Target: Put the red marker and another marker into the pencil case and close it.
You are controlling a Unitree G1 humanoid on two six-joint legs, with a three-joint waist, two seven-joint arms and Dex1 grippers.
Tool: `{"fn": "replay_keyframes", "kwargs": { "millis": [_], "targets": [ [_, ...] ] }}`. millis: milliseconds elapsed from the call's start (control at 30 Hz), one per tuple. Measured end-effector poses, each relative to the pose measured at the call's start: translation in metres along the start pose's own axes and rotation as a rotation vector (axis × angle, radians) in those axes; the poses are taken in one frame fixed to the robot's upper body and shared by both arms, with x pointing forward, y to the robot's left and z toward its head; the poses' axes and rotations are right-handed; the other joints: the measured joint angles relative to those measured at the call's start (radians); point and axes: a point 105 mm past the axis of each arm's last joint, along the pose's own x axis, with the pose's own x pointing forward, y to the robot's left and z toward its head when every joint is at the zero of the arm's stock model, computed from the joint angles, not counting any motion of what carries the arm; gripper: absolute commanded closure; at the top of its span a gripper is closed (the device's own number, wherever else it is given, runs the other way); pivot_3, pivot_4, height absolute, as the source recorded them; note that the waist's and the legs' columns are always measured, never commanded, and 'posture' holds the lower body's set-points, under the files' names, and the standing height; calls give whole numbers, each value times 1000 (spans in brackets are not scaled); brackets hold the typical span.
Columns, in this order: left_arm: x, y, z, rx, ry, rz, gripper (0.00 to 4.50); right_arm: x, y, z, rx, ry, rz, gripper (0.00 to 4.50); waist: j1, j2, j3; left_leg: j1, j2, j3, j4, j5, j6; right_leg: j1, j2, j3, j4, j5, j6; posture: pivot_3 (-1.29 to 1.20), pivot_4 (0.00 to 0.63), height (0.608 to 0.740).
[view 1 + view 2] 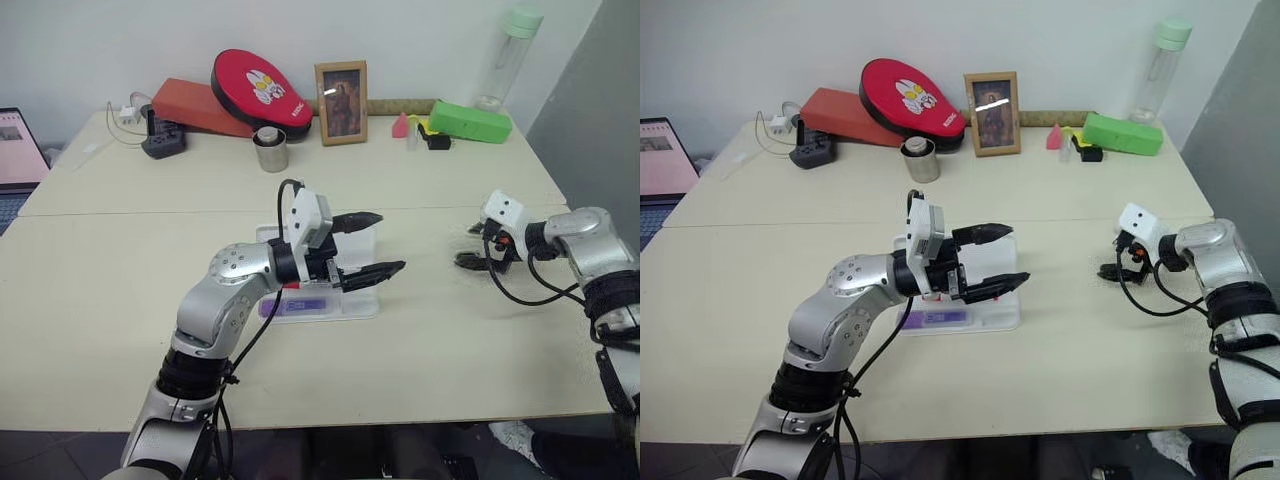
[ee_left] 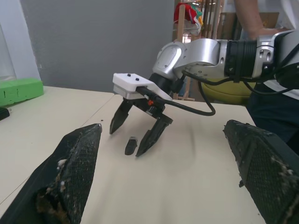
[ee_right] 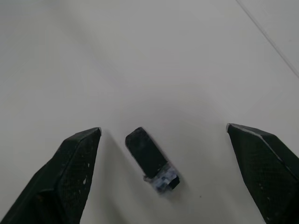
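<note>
Hovering with the left gripper point(image 1: 387, 242) just above the pencil case point(image 1: 352, 300), fingers spread wide and holding nothing. Pointing sideways, toward the other arm. Reaching down to the table point(image 1: 420, 350) with the right gripper point(image 1: 468, 246), well off to the side, also spread wide and holding nothing. Standing with its two fingers on either side of a small black thing point(image 3: 149, 156), not pinching it. Cannot tell what that black thing is, but it looks like neither marker. Lying flat under the left arm, near the middle of the table: the pencil case, with its lid open as far as can be seen. Resting inside it: the purple marker point(image 1: 300, 306), so that part looks done. Peeking out right beside the left arm: what looks like a bit of the red marker point(image 1: 291, 285), most likely in the case too, but mostly hidden, so cannot be sure. Left to do, as a guess: checking that the red one is in, then folding the lid over and pressing it shut. Probably a job for the left gripper, being the closest.
</note>
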Motion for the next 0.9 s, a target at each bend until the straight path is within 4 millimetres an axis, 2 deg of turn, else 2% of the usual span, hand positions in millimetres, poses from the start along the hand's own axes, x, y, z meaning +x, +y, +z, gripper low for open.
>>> {"fn": "replay_keyframes", "kwargs": {
  "millis": [100,133,167,367,400,567,600,633,700,833,900],
  "targets": [
    [0,0,0,1,2,4,38,1,-2,-3,-1,12,0,0,0,0,0,0,0,0,0,0,0,0,0,0,0,0,0,0,150,740],
    [0,0,0,1,2,4,0,1,-3,-3,-4,15,-1,345,0,0,0,0,0,0,0,0,0,0,0,0,0,0,0,0,150,740],
    [0,-1,0,3,2,4,0,2,-4,-3,-1,15,-1,426,0,0,0,1,0,0,0,0,0,0,0,0,0,0,0,0,150,740],
    [1,-1,3,14,-2,14,0,7,-3,1,-3,4,7,1636,-2,0,0,2,0,0,0,0,0,1,0,1,1,0,0,0,150,740],
    [1,-1,2,14,-1,15,0,7,-3,1,-2,3,7,1997,-2,0,0,2,0,0,0,0,0,1,0,0,1,0,0,0,150,740],
    [1,0,2,14,0,14,0,7,-3,1,-1,4,7,3059,-1,0,0,1,0,0,0,0,0,1,0,0,1,0,0,0,150,740],
    [0,0,2,14,1,14,0,7,-3,1,-1,4,6,3454,-1,0,0,1,0,0,0,0,0,1,0,0,1,0,0,0,150,740],
    [0,0,2,14,2,14,0,7,-3,1,0,4,6,3572,-1,0,0,1,0,0,0,0,0,1,0,0,1,0,0,0,150,740],
    [0,0,2,16,3,15,0,6,-4,1,3,0,4,4177,-1,0,0,1,0,0,0,0,0,1,0,0,1,0,0,0,150,740],
    [-1,1,2,27,15,19,0,5,-4,4,11,-26,-2,4226,-2,0,0,1,0,0,0,0,0,0,0,0,1,0,0,0,150,740],
    [-8,4,-2,60,66,27,0,2,-1,15,-4,-84,19,4226,-5,0,0,1,1,0,0,0,0,0,1,1,1,0,0,0,150,740]
  ]
}}
